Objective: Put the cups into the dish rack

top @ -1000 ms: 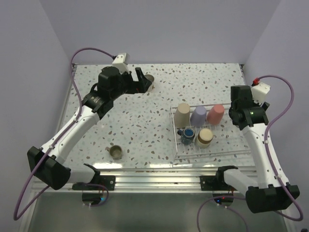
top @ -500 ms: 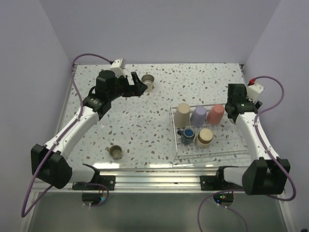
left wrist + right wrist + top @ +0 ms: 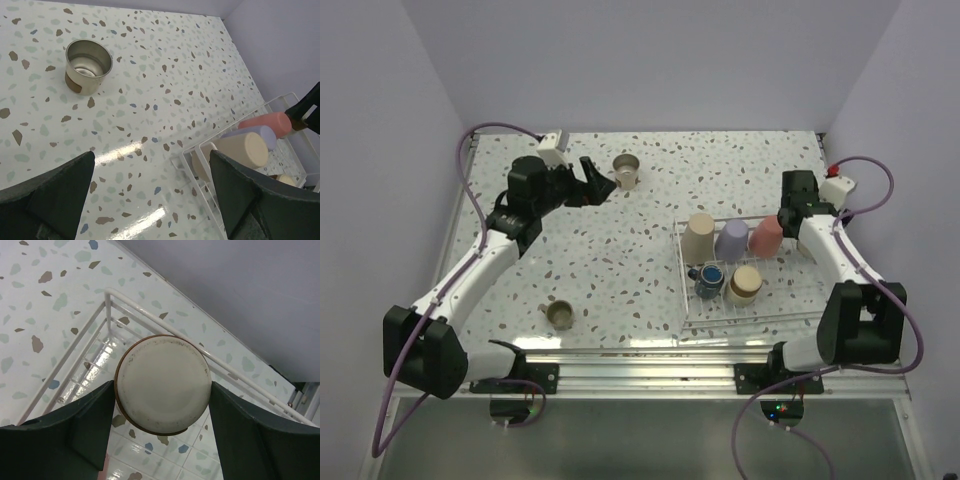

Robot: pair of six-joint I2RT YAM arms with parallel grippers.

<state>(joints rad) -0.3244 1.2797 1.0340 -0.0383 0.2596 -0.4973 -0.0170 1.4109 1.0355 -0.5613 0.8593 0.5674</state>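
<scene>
The wire dish rack (image 3: 802, 292) (image 3: 193, 150) (image 3: 150, 304) stands at the right. It holds a beige (image 3: 698, 238) (image 3: 245, 149), a lavender (image 3: 731, 240) and a coral-red cup (image 3: 766, 236) bottoms up, a dark mug (image 3: 709, 279) and another beige cup (image 3: 745, 283). My right gripper (image 3: 786, 218) (image 3: 162, 392) is shut on another cup (image 3: 160, 367), whose pale bottom faces the wrist camera. My left gripper (image 3: 598, 183) (image 3: 151, 157) is open and empty, just left of a steel cup (image 3: 626, 170) (image 3: 88, 65) standing upright at the back. A second steel cup (image 3: 560, 314) stands front left.
Grey walls close in the speckled table (image 3: 620, 250) at the back and on both sides. A metal rail (image 3: 640, 350) runs along the near edge. The right arm's elbow (image 3: 860, 320) sits just right of the rack.
My left gripper has drawn back to the left, uncovering the steel cup at the back. The right arm folded, its wrist swinging towards the back; the coral-red cup stayed put.
</scene>
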